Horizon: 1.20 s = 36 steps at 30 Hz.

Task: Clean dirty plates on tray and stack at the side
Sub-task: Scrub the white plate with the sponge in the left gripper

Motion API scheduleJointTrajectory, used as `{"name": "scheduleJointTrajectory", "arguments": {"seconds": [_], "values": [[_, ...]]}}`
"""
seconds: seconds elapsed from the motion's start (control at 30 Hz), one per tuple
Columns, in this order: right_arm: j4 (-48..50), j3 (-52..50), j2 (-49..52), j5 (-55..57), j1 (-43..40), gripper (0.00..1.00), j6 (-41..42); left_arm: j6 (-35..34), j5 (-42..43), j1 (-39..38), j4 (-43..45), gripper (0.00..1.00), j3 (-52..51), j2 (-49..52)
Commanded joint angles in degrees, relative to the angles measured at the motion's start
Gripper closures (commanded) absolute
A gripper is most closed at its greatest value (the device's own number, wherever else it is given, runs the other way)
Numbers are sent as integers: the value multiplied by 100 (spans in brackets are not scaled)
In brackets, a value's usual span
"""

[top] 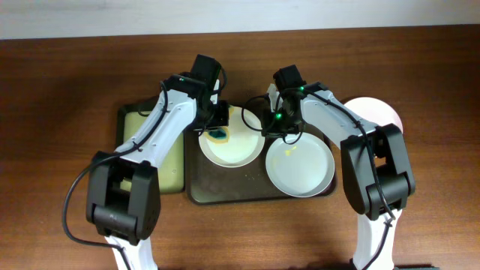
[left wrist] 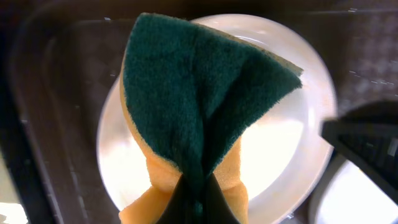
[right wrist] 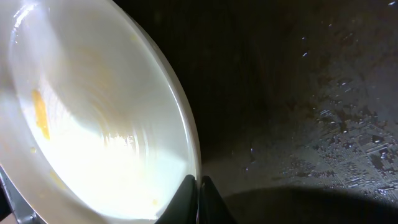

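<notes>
The fingers [left wrist: 211, 210] of the left gripper [left wrist: 200, 199] are pinching a sponge [left wrist: 199, 93], green side out and yellow behind. They hold it over the left plate [top: 238, 152]. I cannot tell if it touches. The fingers [right wrist: 214, 208] of the right gripper [right wrist: 198, 196] are pressed tight on the thin edge of that plate, at its 3 o'clock side. A yellow smear [right wrist: 40, 115] shows inside it.

The big brown tray [top: 225, 191] holds two plates. The left plate sits at the tray's 10 o'clock part. The right plate [top: 300, 171] sits at 4 o'clock, and its edge comes right up to the tray's rim. Only a thin strip of tray shows between the two plates. Some bare tray shows at 7 o'clock.

A third plate [top: 379, 112] lies on the table [top: 60, 90] at 2 o'clock from the tray. A smaller tray [top: 174, 161] with a yellow-green inside lies just beside the big tray at 9 o'clock. The two grippers are near each other. Wide table shows at 9 o'clock and along 12 o'clock.
</notes>
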Motion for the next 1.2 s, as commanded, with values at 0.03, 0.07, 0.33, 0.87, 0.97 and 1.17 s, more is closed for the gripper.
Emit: {"name": "scheduleJointTrajectory", "arguments": {"seconds": [0.03, 0.07, 0.33, 0.87, 0.97, 1.17], "values": [[-7, -31, 35, 42, 42, 96, 35, 11, -402, -11, 11, 100, 81, 490], [-7, -31, 35, 44, 42, 96, 33, -131, -492, -11, 13, 100, 81, 680], [-9, -31, 35, 55, 44, 96, 37, -162, 164, -120, -525, 100, 79, 1582], [15, -31, 35, 55, 44, 96, 55, 573, 1915, -232, -553, 100, 24, 1611], [17, -31, 35, 55, 44, 96, 55, 964, 2782, -223, -216, 100, 26, 1611], [0, -31, 35, 55, 42, 96, 52, 1342, 4085, 933, -232, 100, 356, 874]]}}
